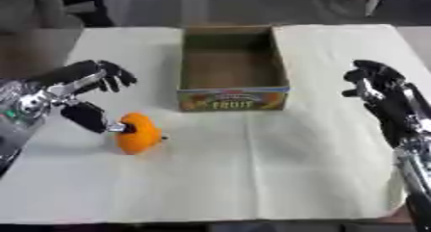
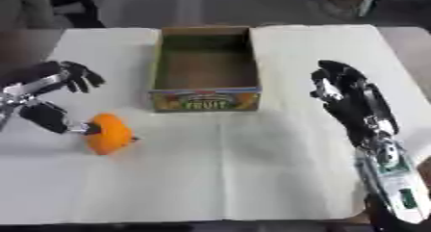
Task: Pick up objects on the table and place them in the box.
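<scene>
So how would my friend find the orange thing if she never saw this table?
Start at the cardboard box with FRUIT on its front, in the middle of the white table. Look toward the robot's left, nearer the front edge: the orange object lies there, against the left hand's thumb. It is the only bright round thing outside the box.

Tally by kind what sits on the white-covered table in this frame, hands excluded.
Orange object: 1, on the cloth, the left hand touching it
Cardboard box marked FRUIT: 1, nothing visible inside
Total: 2
The right hand hangs to the box's right, holding nothing.
</scene>
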Available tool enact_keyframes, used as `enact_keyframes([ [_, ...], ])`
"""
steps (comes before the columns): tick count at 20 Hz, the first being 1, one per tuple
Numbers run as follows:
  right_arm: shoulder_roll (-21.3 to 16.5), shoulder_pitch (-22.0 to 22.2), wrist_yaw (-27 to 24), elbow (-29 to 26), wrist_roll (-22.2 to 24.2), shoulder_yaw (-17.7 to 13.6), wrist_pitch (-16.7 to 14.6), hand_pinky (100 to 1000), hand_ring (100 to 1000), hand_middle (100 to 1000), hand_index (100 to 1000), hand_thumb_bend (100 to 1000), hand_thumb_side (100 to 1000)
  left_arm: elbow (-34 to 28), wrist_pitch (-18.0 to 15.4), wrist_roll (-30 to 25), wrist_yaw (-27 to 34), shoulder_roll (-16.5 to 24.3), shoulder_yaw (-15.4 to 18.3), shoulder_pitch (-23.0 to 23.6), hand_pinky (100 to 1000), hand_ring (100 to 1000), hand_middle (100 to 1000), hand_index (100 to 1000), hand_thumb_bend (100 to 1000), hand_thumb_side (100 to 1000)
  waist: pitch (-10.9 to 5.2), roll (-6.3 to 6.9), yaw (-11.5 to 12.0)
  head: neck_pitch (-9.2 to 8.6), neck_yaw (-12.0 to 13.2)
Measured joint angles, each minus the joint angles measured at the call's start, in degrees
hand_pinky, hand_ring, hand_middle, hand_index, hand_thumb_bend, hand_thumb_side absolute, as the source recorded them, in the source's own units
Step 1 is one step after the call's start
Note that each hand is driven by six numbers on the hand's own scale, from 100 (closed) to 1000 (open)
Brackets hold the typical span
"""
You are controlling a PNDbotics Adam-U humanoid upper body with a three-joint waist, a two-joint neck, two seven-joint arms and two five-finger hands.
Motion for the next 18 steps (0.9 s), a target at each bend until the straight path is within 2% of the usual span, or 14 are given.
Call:
enact_keyframes([
  [8, 0.0, 0.0, 0.0, 0.0, 0.1, 0.0, 0.1, 639, 777, 635, 787, 100, 368, 3.6, -1.5, -2.6, -2.9, -2.2, -1.1, -1.3, 706, 716, 738, 851, 695, 348, 0.00, -0.01, -0.3, 0.00, 0.0],
  [18, 0.0, 0.0, 0.0, 0.0, 0.1, 0.0, 0.1, 639, 777, 635, 787, 100, 369, 7.7, -2.6, -3.1, -8.5, -5.1, -2.1, -2.4, 694, 707, 731, 850, 710, 282, 0.00, -0.01, -0.8, 0.00, 0.4],
])
